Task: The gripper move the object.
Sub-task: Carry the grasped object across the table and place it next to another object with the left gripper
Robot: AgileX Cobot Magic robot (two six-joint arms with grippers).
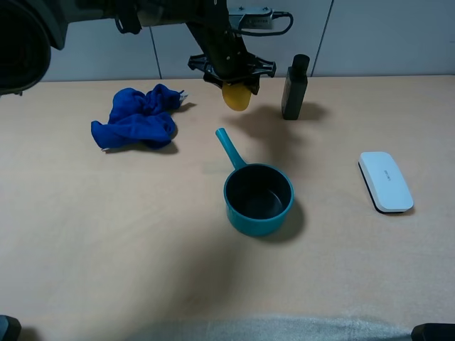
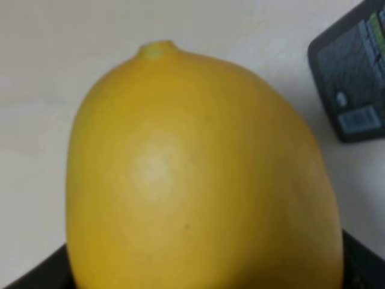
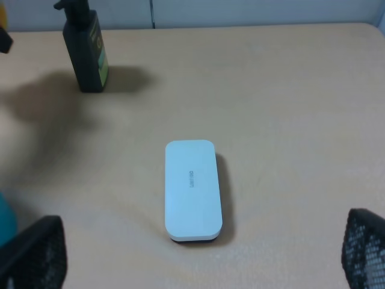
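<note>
A yellow lemon (image 1: 237,97) hangs in my left gripper (image 1: 234,79), held in the air above the table's back middle. It fills the left wrist view (image 2: 198,180), where the fingers are almost wholly hidden behind it. A teal saucepan (image 1: 258,198) with a long handle sits on the table in front of the lemon and lower. My right gripper (image 3: 198,253) is open and empty; its two dark fingertips (image 3: 33,253) stand wide apart on either side of a white flat box (image 3: 191,189). It is out of the exterior view.
A dark bottle (image 1: 294,88) stands just right of the lemon, also in the wrist views (image 2: 352,75) (image 3: 87,51). A crumpled blue cloth (image 1: 138,117) lies at the back left. The white flat box (image 1: 384,181) lies at the right. The table (image 1: 106,234) is light wood.
</note>
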